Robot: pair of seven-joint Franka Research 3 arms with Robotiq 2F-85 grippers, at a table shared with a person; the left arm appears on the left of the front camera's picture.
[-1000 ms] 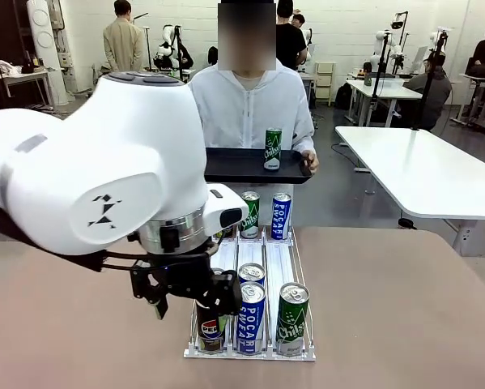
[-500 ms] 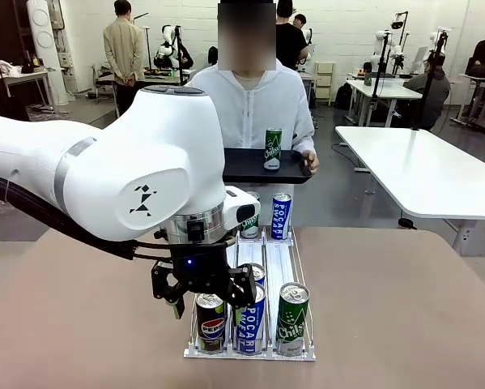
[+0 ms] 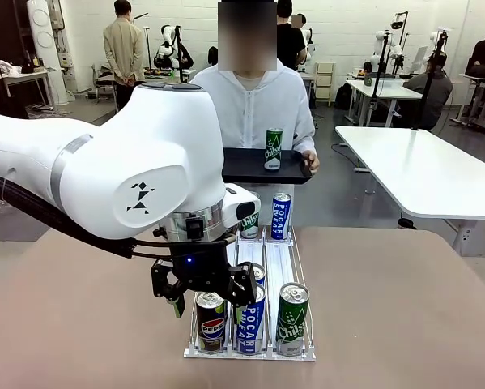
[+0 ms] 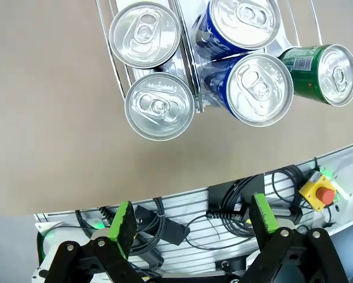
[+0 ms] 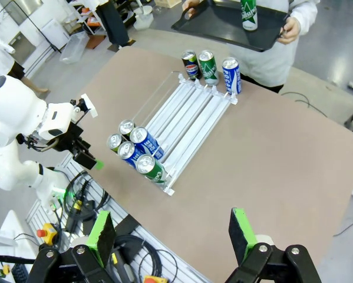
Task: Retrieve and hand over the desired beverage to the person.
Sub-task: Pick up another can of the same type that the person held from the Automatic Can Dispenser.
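Front view: the left end effector (image 3: 209,298) hangs with its fingers apart, gripping nothing, over the near-left corner of the wire rack (image 3: 250,353), close above the Pepsi can (image 3: 213,326). Beside that can stand a Pocari Sweat can (image 3: 251,324) and a green Chilsung can (image 3: 292,321). Three more cans stand at the rack's far end, near the far edge of the desk (image 3: 388,300). Broad bare desk lies on both sides of the rack. Beyond that edge the person (image 3: 250,105) holds a black tray (image 3: 250,166) carrying one green can (image 3: 272,149). Left wrist view: the spread green pads (image 4: 124,221) stand below the desk's near edge, with the can tops (image 4: 159,106) above it. Right wrist view: the right end effector (image 5: 172,234) is high off the desk's near corner, its fingers wide apart and empty, well apart from the rack.
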